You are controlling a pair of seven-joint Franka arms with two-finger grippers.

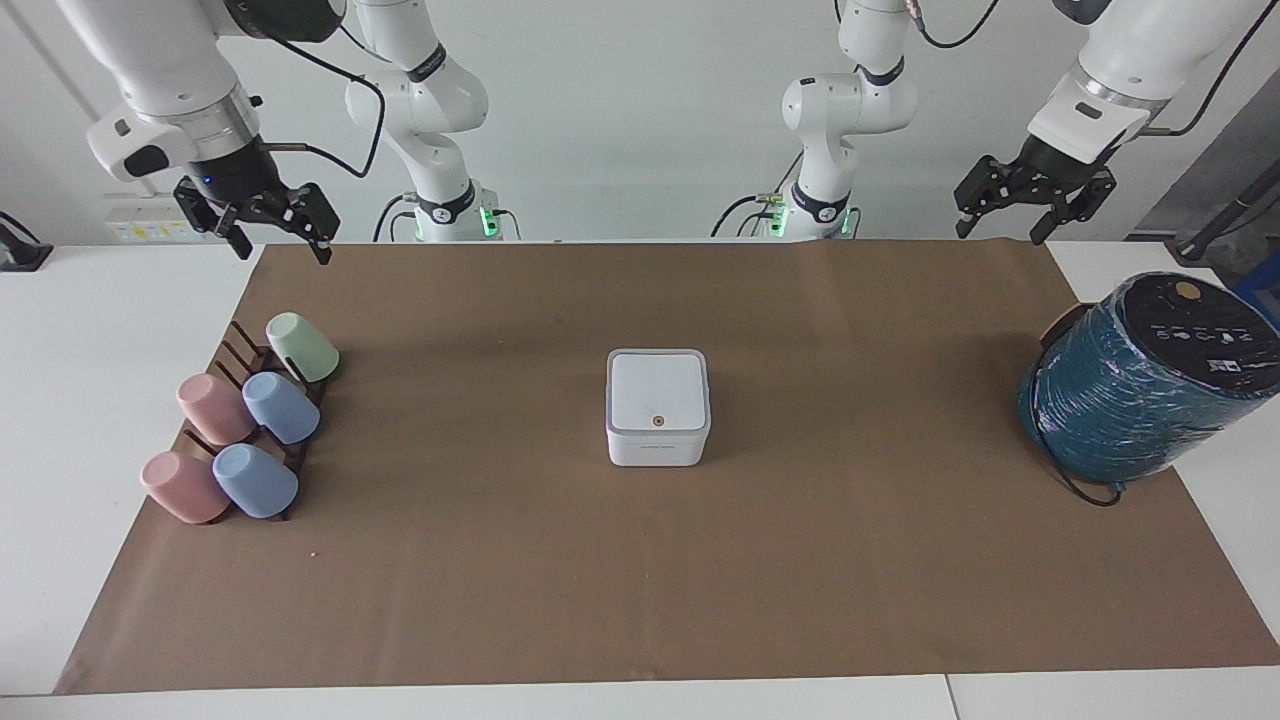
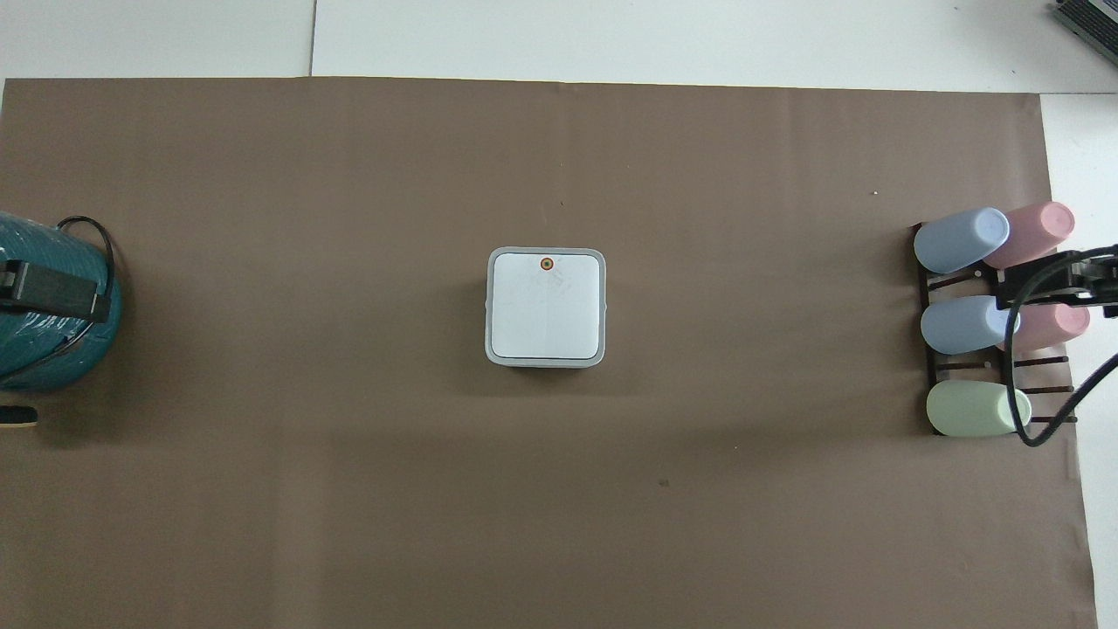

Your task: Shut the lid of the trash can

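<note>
The small white square trash can [image 1: 657, 447] stands in the middle of the brown mat. Its flat white lid [image 1: 657, 390] lies down flat on it, with the orange dot [image 1: 657, 420] on top; in the overhead view the lid [image 2: 546, 310] covers the whole box. My left gripper [image 1: 1000, 232] hangs open and empty in the air over the mat's corner nearest the left arm's base, close to the teal cylinder. My right gripper [image 1: 283, 250] hangs open and empty over the mat's corner at the right arm's end, above the cup rack.
A large teal wrapped cylinder [image 1: 1140, 385] with a black cable stands at the left arm's end of the table. A dark rack [image 1: 240, 350] holding several pastel cups [image 1: 280, 407] lies at the right arm's end. The brown paper mat [image 1: 640, 580] covers the table.
</note>
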